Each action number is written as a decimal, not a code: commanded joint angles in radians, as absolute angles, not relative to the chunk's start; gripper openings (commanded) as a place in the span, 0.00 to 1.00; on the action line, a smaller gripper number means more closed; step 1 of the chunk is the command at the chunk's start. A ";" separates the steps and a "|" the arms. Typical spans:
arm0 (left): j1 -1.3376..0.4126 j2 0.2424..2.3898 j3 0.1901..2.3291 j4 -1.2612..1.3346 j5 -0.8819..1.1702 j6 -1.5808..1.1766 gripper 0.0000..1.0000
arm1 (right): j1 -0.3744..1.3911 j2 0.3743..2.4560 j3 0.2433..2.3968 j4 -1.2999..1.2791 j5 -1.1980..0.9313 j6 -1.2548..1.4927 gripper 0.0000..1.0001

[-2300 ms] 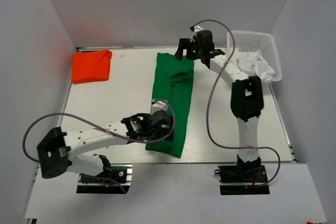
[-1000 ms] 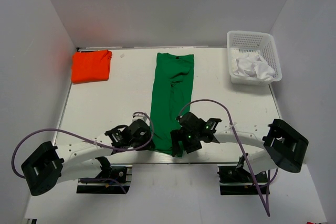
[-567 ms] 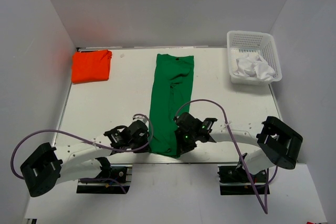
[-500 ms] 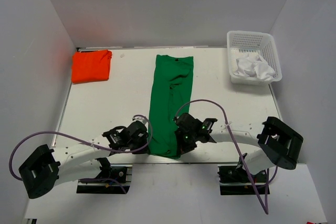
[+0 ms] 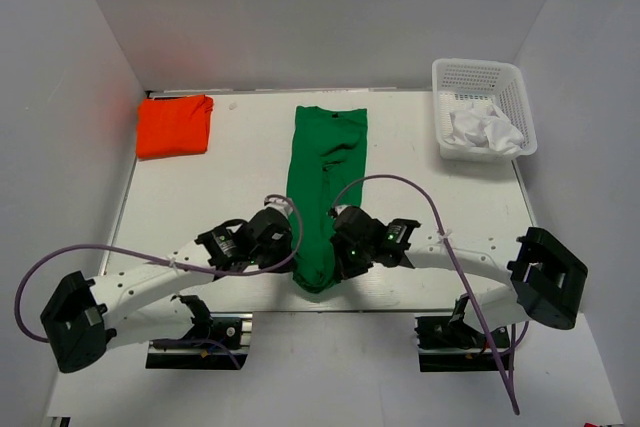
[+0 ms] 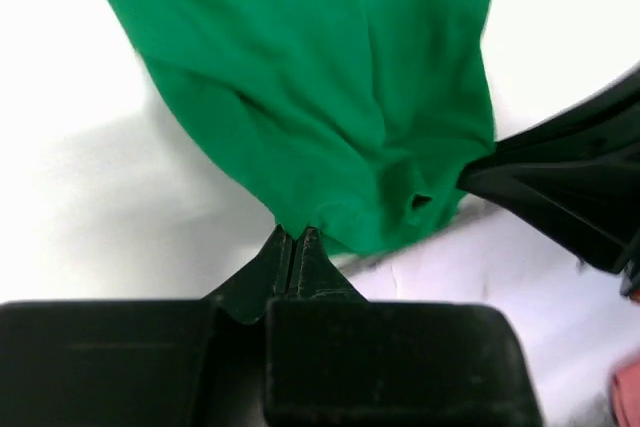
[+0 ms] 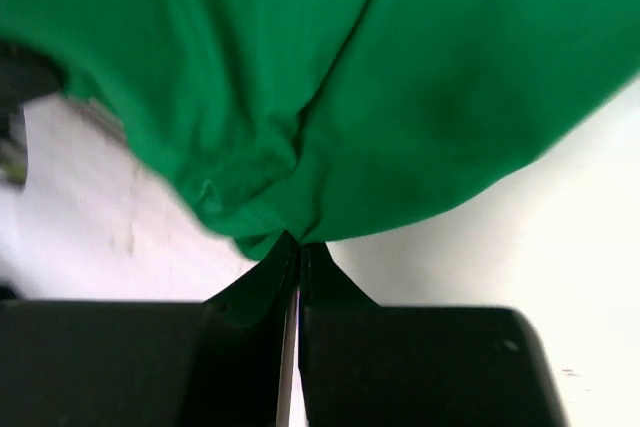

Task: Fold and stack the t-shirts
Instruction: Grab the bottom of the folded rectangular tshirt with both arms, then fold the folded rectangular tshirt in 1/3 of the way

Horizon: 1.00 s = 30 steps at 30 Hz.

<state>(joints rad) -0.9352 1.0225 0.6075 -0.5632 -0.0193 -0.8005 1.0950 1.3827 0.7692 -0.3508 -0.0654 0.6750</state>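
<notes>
The green t-shirt (image 5: 325, 177) lies as a long narrow strip down the middle of the table, collar end at the far side. Its near end is bunched and lifted between the two grippers. My left gripper (image 5: 290, 247) is shut on the near left corner of the green cloth (image 6: 330, 117), and my right gripper (image 5: 338, 250) is shut on the near right corner (image 7: 330, 97). In both wrist views the jaws meet with the hem pinched at their tips. The orange-red t-shirt (image 5: 174, 125) lies folded at the far left corner.
A white mesh basket (image 5: 484, 108) holding crumpled white cloth stands at the far right corner. White walls enclose the table (image 5: 200, 197) on three sides. Purple cables loop over both arms near the front edge.
Both grippers have closed on the near corners of the green t-shirt and lifted them away from the front edge, bunching the hem. The strip now looks shorter.
</notes>
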 commanded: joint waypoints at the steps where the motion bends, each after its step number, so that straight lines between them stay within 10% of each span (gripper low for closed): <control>1: -0.936 1.102 0.701 -0.604 -0.148 -0.761 0.00 | 1.071 1.359 0.848 -0.400 0.136 0.663 0.00; 30: -0.641 1.554 1.175 -0.337 -0.281 -0.638 0.00 | 0.672 1.607 1.216 -0.325 0.192 0.434 0.00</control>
